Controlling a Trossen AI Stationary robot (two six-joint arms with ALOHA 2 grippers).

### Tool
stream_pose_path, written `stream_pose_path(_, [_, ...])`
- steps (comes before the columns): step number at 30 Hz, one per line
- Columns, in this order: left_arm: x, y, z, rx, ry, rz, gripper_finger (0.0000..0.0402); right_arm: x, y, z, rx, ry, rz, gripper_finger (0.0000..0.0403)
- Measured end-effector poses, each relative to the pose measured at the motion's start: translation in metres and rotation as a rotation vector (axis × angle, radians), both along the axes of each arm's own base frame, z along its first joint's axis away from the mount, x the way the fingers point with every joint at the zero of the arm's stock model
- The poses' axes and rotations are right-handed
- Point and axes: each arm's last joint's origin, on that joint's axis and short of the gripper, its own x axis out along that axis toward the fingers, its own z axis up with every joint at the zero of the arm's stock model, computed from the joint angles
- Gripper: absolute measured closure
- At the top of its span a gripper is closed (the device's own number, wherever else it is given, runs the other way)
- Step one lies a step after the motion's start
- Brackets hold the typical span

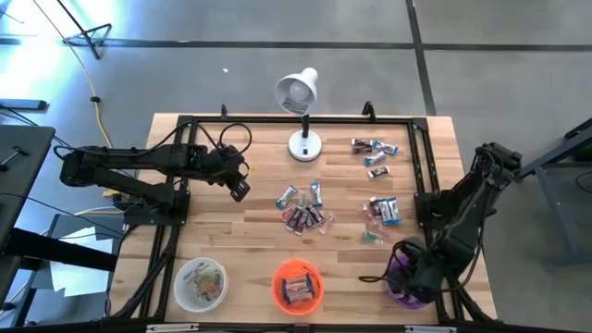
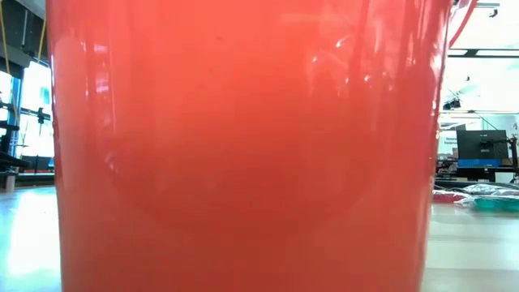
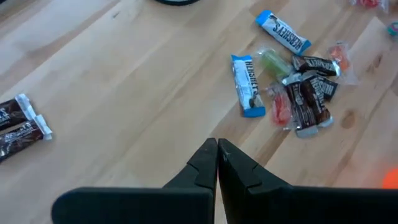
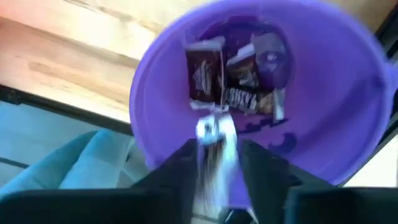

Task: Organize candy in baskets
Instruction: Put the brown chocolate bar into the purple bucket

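Note:
Three baskets stand along the near edge: white, orange, purple. Candy lies loose in a middle heap, a right heap and a far group. My right gripper points down over the purple basket, fingers apart, with a blurred dark candy between them. Dark candies lie in the basket's bottom. My left gripper is shut on nothing, above bare wood left of the middle heap. My right gripper has its fingers on either side of the dark candy's silver end. I cannot tell whether they touch it. The fingers point down from above, and the candy is clear of the basket's bottom.
A white desk lamp stands at the far middle. Black frame rails run along the table's sides. The orange basket fills the low view. Two dark candies lie apart from the heap. The white and orange baskets hold candy.

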Motion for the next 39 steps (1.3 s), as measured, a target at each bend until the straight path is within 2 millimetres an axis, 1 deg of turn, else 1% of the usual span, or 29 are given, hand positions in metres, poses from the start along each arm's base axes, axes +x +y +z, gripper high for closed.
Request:
stream_pose_path(4, [-0.001,-0.001,-0.001,-0.035,0.012,-0.021,0.0401,-0.003,-0.005,-0.001,-0.049,0.030,0.018,0.0216])
stream_pose_path(6, [-0.004,-0.001,-0.002,-0.036,0.040,-0.022,0.0401,-0.006,-0.009,-0.002,-0.089,0.061,0.021,0.0192])
stream_pose_path(8, [-0.008,0.000,-0.004,-0.008,0.094,-0.019,0.0401,-0.008,-0.015,-0.003,-0.144,0.103,0.007,0.0177])
stream_pose_path(11, [-0.017,0.007,-0.007,0.069,0.197,0.045,0.0401,-0.007,-0.028,-0.002,-0.229,0.130,-0.028,0.0171])
stream_pose_path(13, [-0.021,0.012,-0.008,0.098,0.238,0.082,0.0401,-0.003,-0.035,-0.001,-0.274,0.107,-0.049,0.0172])
stream_pose_path(16, [-0.026,0.021,-0.009,0.110,0.269,0.132,0.0401,0.005,-0.045,0.000,-0.326,0.052,-0.025,0.0175])
stream_pose_path(19, [-0.029,0.033,-0.011,0.143,0.286,0.216,0.0401,0.013,-0.057,0.001,-0.355,0.048,0.027,0.0176])
stream_pose_path(23, [-0.038,0.051,-0.027,0.108,0.316,0.335,0.0395,0.025,-0.071,0.001,-0.359,0.049,0.107,0.0176])
stream_pose_path(26, [-0.045,0.060,-0.046,0.029,0.319,0.402,0.0380,0.032,-0.079,0.001,-0.356,0.048,0.159,0.0176])
stream_pose_path(27, [-0.046,0.063,-0.052,0.015,0.315,0.383,0.0374,0.034,-0.082,0.001,-0.357,0.048,0.176,0.0176])
stream_pose_path(28, [-0.046,0.064,-0.057,0.007,0.311,0.328,0.0369,0.036,-0.085,0.001,-0.357,0.047,0.192,0.0176])
stream_pose_path(31, [-0.045,0.065,-0.069,0.027,0.331,0.069,0.0356,0.041,-0.093,0.001,-0.358,0.047,0.235,0.0176])
stream_pose_path(32, [-0.044,0.064,-0.071,0.002,0.314,0.024,0.0354,0.043,-0.096,0.001,-0.357,0.047,0.250,0.0176])
stream_pose_path(36, [-0.041,0.064,-0.071,-0.078,0.249,-0.085,0.0348,0.050,-0.108,0.001,-0.335,0.054,0.269,0.0176])
stream_pose_path(39, [-0.041,0.066,-0.072,-0.094,0.244,-0.089,0.0348,0.056,-0.117,0.001,-0.328,0.044,0.264,0.0176])
